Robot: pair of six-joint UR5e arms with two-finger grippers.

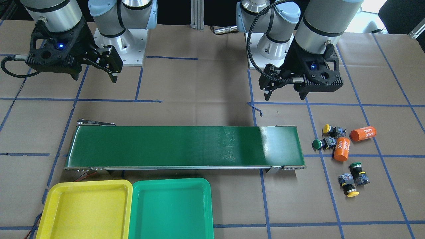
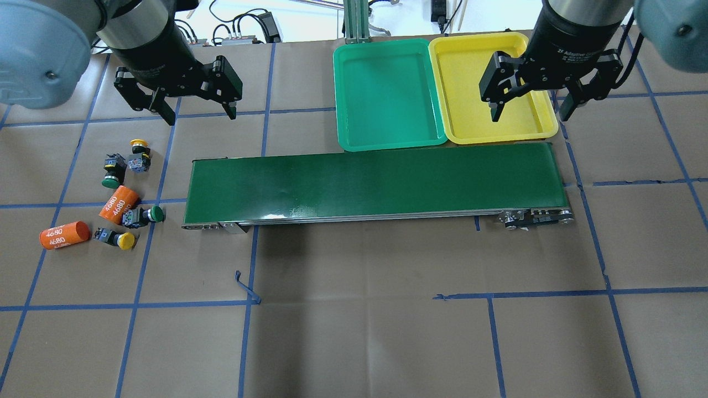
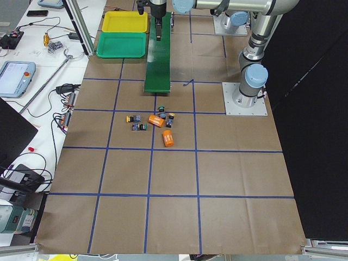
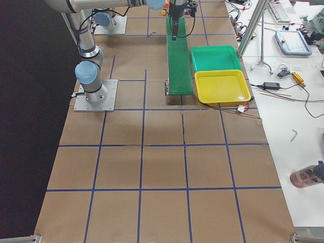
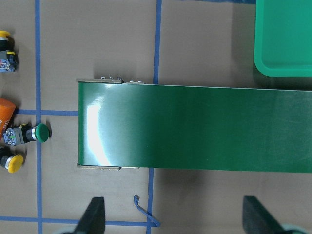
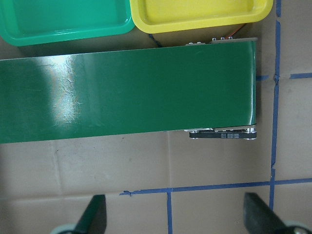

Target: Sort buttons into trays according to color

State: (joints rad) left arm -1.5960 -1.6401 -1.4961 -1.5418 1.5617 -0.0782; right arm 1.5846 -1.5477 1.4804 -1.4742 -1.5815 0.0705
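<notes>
While both arms hang above the desk (image 2: pixel 354 331), I see the conveyor belt (image 2: pixel 376 182) across its middle. Behind it, toward the far right corner, the green tray (image 2: pixel 387 83) and the yellow tray (image 2: pixel 470 110) sit side by side, with nothing inside. The left gripper (image 2: pixel 201 113) and the right gripper (image 2: pixel 530 113) have fingers wide apart, holding nothing. Near the left edge lie two orange cylinders (image 2: pixel 119 204) and, among them, the four buttons (image 2: pixel 126 240).

"4680" printed on both orange cylinders (image 2: pixel 119 204).

Far yellow tray (image 3: pixel 125 22) beside green tray (image 3: pixel 122 44), conveyor belt (image 3: pixel 157 62) alongside them, buttons (image 3: pixel 139 127) and orange cylinders (image 3: pixel 168 137) clustered nearer
</notes>
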